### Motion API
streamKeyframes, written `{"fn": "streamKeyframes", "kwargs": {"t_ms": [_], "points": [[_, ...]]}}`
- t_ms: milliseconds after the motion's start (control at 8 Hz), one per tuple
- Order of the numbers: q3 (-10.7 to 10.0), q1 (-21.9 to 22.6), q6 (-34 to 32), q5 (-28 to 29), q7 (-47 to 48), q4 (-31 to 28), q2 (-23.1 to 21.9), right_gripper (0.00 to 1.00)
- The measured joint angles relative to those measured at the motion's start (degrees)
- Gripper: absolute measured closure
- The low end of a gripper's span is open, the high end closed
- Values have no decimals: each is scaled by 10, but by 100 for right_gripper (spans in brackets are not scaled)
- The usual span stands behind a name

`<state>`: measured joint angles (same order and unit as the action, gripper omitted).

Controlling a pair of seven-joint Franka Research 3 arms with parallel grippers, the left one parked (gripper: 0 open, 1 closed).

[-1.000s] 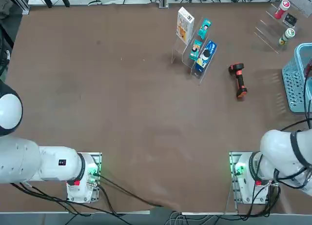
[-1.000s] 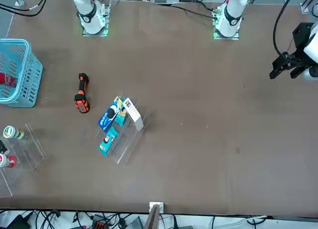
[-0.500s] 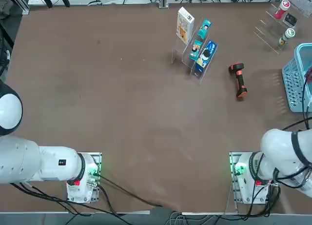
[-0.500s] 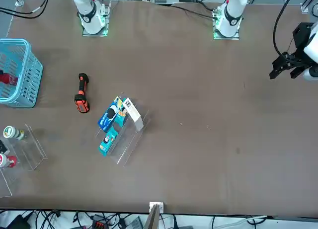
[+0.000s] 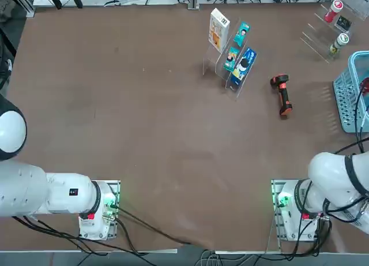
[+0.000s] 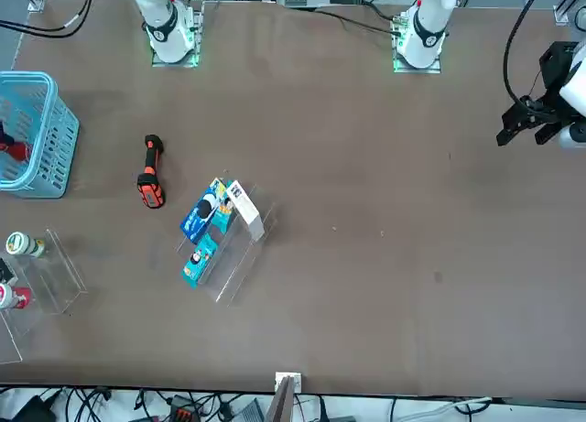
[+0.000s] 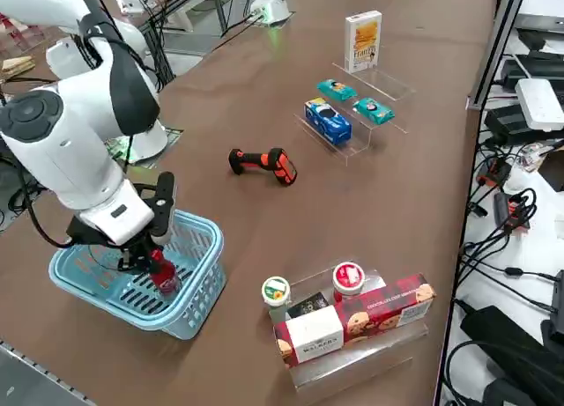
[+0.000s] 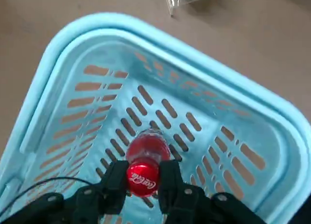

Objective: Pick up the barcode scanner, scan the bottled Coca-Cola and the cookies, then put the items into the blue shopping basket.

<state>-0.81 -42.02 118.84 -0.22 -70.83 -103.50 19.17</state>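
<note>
Brown tabletop carries all items; landmark = blue shopping basket, at the table's near edge in the right side view.

Right gripper: above basket interior, fingers clamped on the neck of the bottled Coca-Cola, just below the red cap. Bottle hangs upright inside basket; whether the base touches the basket floor cannot be told.

Handling, est.: bottle rigid, smooth, likely heavy if full; neck grip under the cap shoulder resists slip. Lower before release, else it may topple.

Barcode scanner: lies on table beyond basket, well apart. Rigid, light; take by the orange shaft.

Cookies: on clear rack, right of basket in the right side view. Light carton, crushable; grip across the narrow faces w/ moderate force.
</note>
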Motion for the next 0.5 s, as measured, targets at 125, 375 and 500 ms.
{"fn": "streamKeyframes", "kwargs": {"t_ms": [125,375,500], "points": [[1,0,3,0,0,0,3,64],[2,0,3,0,0,0,3,64],[2,0,3,0,0,0,3,63]]}}
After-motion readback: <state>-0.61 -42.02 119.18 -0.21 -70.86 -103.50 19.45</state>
